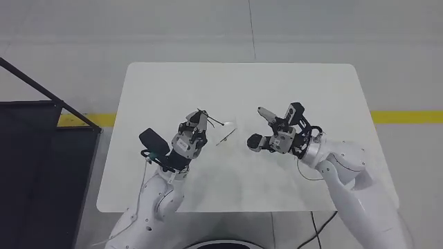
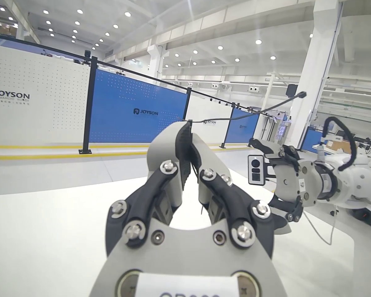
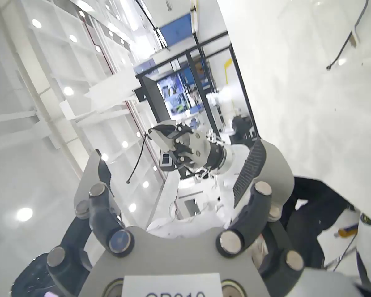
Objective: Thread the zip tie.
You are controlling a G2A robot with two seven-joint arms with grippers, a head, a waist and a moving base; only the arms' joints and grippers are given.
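Note:
My left gripper [image 1: 197,119] is held above the left middle of the white table [image 1: 311,83], shut on a thin black zip tie [image 1: 213,117]. In the left wrist view the tie [image 2: 250,114] leaves the pinched fingertips [image 2: 185,137] and arcs out toward the right arm, ending in a small head. My right gripper [image 1: 261,126] faces it from the right, a short gap away, open and holding nothing. From the right wrist, the wide-apart fingers [image 3: 253,162] frame the left gripper [image 3: 156,132] and the held tie [image 3: 138,162]. A second zip tie [image 1: 226,137] lies flat on the table between the grippers.
The loose tie on the table [image 3: 349,41] carries a small pale tag near its middle. A black-framed barrier [image 1: 34,90] stands off the table's left side. The table's far half and right side are bare.

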